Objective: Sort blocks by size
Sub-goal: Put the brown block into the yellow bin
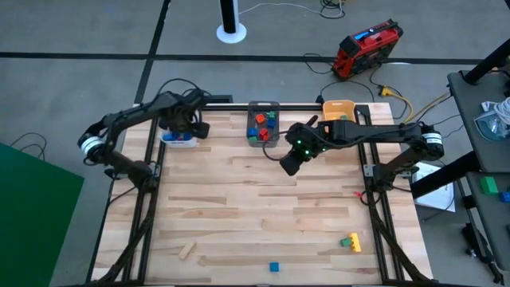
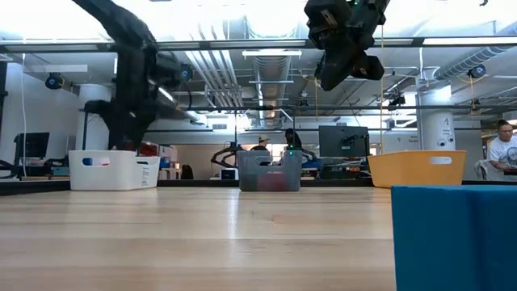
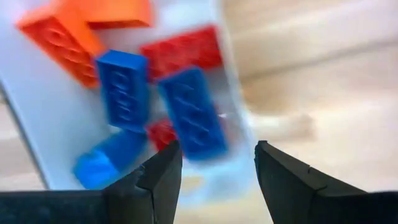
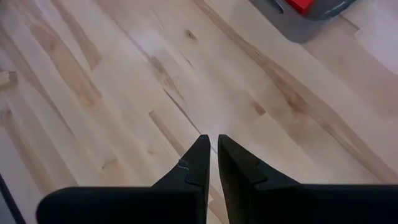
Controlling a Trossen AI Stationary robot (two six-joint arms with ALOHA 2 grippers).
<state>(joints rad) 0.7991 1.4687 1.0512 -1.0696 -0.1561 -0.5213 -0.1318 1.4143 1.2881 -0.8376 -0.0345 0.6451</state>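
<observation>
My left gripper (image 3: pixel 217 167) hangs open over the white bin (image 1: pixel 178 138) at the table's far left. In the bin lie orange (image 3: pixel 62 37), blue (image 3: pixel 189 112) and red blocks (image 3: pixel 183 53); no block is between the fingers. My right gripper (image 4: pixel 212 155) is shut on nothing, held high above the bare boards (image 2: pixel 343 56) just right of the grey bin (image 1: pixel 263 123), which holds red, blue and green blocks. Loose blocks lie near the front edge: a wooden bar (image 1: pixel 186 250), a blue cube (image 1: pixel 274 267), and a green and a yellow block (image 1: pixel 351 241).
An orange bin (image 1: pixel 339 108) stands at the far edge, right of the grey bin. The three bins line the back of the table (image 1: pixel 239 199). Dark frame rails run along the left and right sides. The blue cube (image 2: pixel 452 234) fills the low view's near right corner.
</observation>
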